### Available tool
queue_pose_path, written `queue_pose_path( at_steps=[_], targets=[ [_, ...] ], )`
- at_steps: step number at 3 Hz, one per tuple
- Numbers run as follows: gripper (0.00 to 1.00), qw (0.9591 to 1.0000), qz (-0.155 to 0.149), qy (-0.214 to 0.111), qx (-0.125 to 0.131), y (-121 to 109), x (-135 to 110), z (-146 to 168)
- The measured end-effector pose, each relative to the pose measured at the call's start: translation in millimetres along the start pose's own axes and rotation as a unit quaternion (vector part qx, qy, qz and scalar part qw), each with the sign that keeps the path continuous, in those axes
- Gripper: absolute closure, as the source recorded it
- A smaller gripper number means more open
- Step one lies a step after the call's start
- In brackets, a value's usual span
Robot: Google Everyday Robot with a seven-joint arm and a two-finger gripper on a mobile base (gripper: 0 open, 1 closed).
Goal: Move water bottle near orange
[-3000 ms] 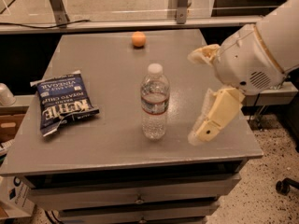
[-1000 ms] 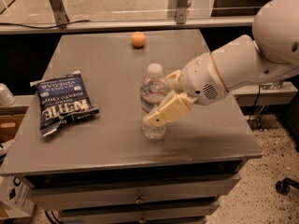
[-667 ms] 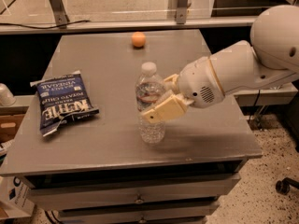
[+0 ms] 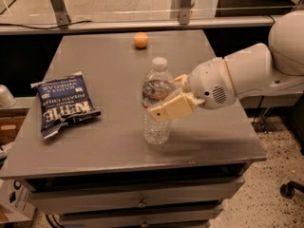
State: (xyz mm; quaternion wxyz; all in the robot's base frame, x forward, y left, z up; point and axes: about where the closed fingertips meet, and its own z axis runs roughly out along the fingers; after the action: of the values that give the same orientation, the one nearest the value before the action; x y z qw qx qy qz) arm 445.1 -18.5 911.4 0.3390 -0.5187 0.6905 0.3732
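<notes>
The water bottle [image 4: 156, 99] is clear plastic with a white cap and a label band with a red stripe. It stands upright near the middle front of the grey table [image 4: 109, 80]. My gripper [image 4: 164, 101] comes in from the right and is shut on the bottle's middle, one cream finger [image 4: 171, 109] across its front. The orange [image 4: 140, 40] is small and round and lies at the table's far edge, well beyond the bottle.
A dark blue chip bag [image 4: 64, 103] lies flat on the left of the table. A metal rail [image 4: 142, 25] runs behind the table. My white arm [image 4: 256, 75] reaches over the table's right edge. Drawers [image 4: 137, 198] sit under the tabletop.
My gripper came in from the right and closed on the water bottle. The bottle is still in about the same place. The orange and the chip bag have not moved.
</notes>
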Motion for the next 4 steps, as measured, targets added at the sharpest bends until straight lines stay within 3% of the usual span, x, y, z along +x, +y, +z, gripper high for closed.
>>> queue_pose_path(
  at_steps=[1,2,3,4],
  targets=[
    [1.00,0.9975,-0.027,-0.054,0.037,-10.2,-28.2,-38.7],
    [1.00,0.9975,-0.027,-0.054,0.037,-10.2,-28.3,-38.7],
    [1.00,0.9951,-0.037,-0.063,0.066,-25.2,-31.5,-50.8],
    [1.00,0.9914,-0.039,-0.074,0.100,-57.8,-37.7,-70.4]
  ],
)
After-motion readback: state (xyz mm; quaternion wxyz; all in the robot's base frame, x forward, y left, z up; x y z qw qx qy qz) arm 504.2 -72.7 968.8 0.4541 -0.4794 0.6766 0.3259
